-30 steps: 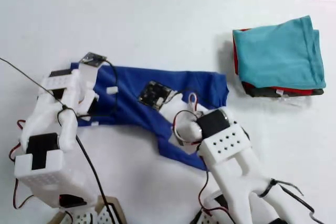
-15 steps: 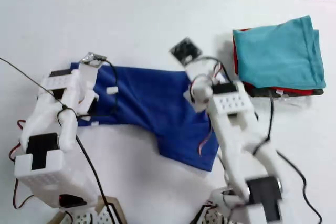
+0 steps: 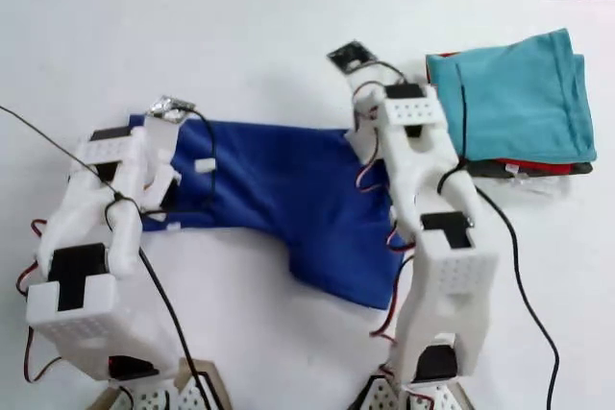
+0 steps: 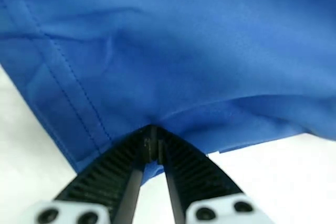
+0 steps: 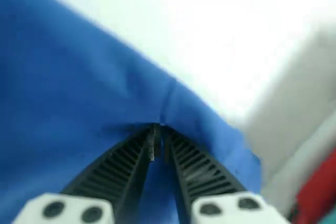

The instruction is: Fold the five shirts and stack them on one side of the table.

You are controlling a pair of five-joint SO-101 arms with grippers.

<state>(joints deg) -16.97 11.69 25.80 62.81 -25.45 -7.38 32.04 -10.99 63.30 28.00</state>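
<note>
On the left of the white table [image 3: 240, 36], the left arm [image 3: 91, 218] lies over the blue shirt's [image 3: 279, 189] left end and hides much of that edge in the high view. In its wrist view the left gripper [image 4: 152, 141] is pinched tight on a stitched edge of the blue cloth, the tips meeting with fabric bunched between them. The shirt lies mostly flat across the middle of the table, with one flap running down toward the near edge. The right arm [image 3: 437, 256] crosses the shirt's right side and covers that border. The right gripper [image 5: 157, 139] is clamped on a blue corner at the shirt's far right. Just beside it on the right sits the stack [image 3: 509, 122]: a folded teal shirt [image 3: 509, 88] on top, with slivers of a red shirt [image 3: 543, 166] and a dark shirt [image 3: 476, 169] below; how many pieces lie underneath is hard to make out.
</note>
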